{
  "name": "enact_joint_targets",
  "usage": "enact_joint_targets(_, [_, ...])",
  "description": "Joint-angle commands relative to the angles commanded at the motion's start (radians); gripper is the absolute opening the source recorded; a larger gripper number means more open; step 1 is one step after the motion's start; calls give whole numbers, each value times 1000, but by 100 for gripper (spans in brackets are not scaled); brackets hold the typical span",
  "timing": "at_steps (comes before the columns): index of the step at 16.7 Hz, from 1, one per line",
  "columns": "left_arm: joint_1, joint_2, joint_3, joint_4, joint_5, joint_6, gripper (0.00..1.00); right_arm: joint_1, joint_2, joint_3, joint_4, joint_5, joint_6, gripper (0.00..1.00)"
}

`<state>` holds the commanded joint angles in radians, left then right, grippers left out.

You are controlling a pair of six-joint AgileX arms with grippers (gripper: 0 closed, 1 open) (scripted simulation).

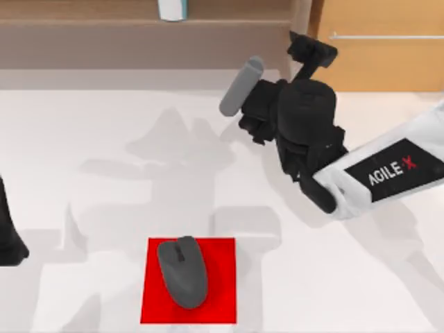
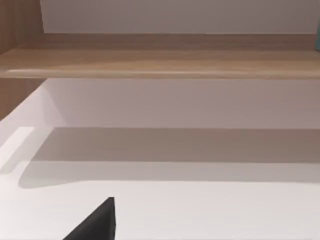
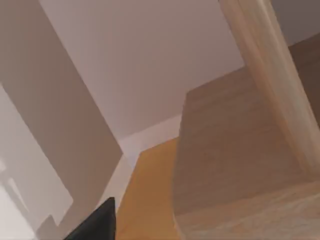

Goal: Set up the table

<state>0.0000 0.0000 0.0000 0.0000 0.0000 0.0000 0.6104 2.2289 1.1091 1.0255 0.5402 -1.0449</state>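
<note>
The white table (image 1: 83, 152) spans the top view. A dark grey computer mouse (image 1: 182, 270) lies on a small red square mat (image 1: 218, 305) near the front edge, slightly left of centre. My right gripper (image 1: 312, 50) is raised at the back right, close to the wooden cabinet and far from the mouse. A light grey cylinder (image 1: 241, 87) juts out beside its black wrist; whether it is held is unclear. My left gripper (image 1: 8, 239) is parked at the table's left edge, and a black part of it (image 2: 97, 222) shows over bare tabletop.
A light-brown drawer cabinet (image 1: 381, 48) with a metal handle stands at the back right and is partly seen behind the shelf in the right wrist view (image 3: 235, 150). A wooden shelf (image 1: 104, 28) runs along the back, with a pale object (image 1: 171, 10) on it.
</note>
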Motion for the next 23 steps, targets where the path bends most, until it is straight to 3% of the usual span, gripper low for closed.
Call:
enact_joint_targets(8, [0,0,0,0,0,0,100,155,145,532,-337,176,607,100])
enact_joint_targets(13, [0,0,0,0,0,0,100,183,254,857,-515,257,903,100])
enact_joint_targets(17, [0,0,0,0,0,0,100,186,307,1000,-593,290,1023,100])
enact_joint_targets(23, [0,0,0,0,0,0,100,181,305,1010,-599,291,1032,100])
